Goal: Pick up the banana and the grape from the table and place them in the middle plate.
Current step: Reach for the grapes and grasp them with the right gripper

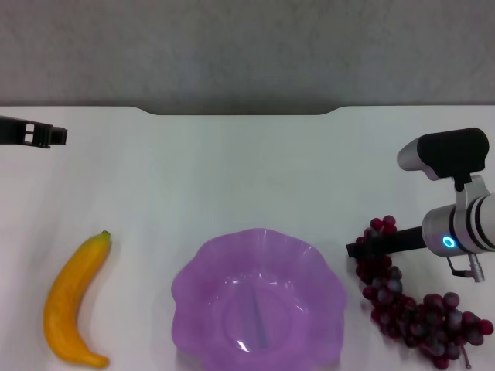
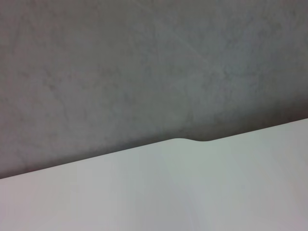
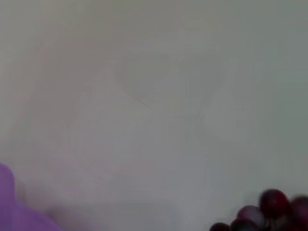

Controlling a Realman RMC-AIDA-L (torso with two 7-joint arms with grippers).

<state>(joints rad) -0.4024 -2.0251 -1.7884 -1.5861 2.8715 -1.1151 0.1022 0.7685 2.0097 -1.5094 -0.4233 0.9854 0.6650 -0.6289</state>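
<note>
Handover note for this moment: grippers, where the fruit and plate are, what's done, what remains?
Right gripper: over the far end of the grape bunch on the table, right of the middle plate; grasp unclear.
Left gripper: parked at the far left, holding nothing visible.
Banana: on the table, left of the plate.
Done: nothing, the plate holds no fruit.
Left: both fruits into the plate.

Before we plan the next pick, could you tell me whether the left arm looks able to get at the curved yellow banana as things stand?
Probably yes. The curved yellow banana lies alone on the white table, left of the purple scalloped plate, with nothing between it and the left pincer at the far left edge.
</note>
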